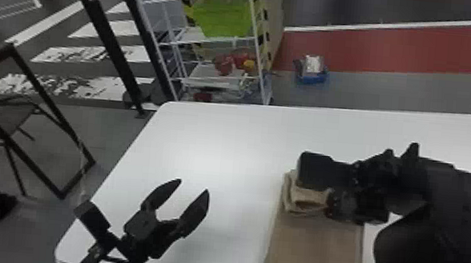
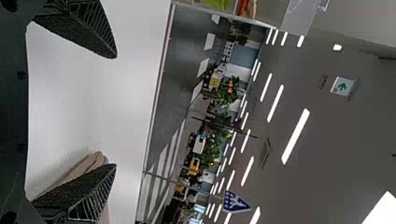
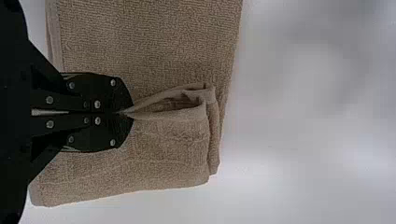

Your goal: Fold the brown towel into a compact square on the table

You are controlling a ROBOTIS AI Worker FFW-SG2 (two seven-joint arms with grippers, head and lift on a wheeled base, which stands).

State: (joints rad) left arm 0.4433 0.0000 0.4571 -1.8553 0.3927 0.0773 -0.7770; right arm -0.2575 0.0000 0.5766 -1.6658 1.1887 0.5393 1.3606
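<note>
The brown towel (image 1: 313, 252) lies on the white table (image 1: 222, 140), its far end folded over in layers and its near part flat. My right gripper (image 1: 331, 205) is at that folded end, partly hidden by its own wrist in the head view. In the right wrist view my right gripper (image 3: 127, 113) is shut on an edge of the towel (image 3: 168, 144), which is pinched up into a small ridge. My left gripper (image 1: 194, 186) stands open and holds nothing, left of the towel. In the left wrist view, the towel (image 2: 88, 163) appears behind one finger of my left gripper (image 2: 114, 112).
Beyond the table's far edge stands a white wire rack (image 1: 213, 41) with a green bin (image 1: 225, 15). A small blue box (image 1: 311, 72) is on the floor behind. A dark frame and a chair (image 1: 3, 115) stand left of the table. Bare tabletop lies between the left gripper and the towel.
</note>
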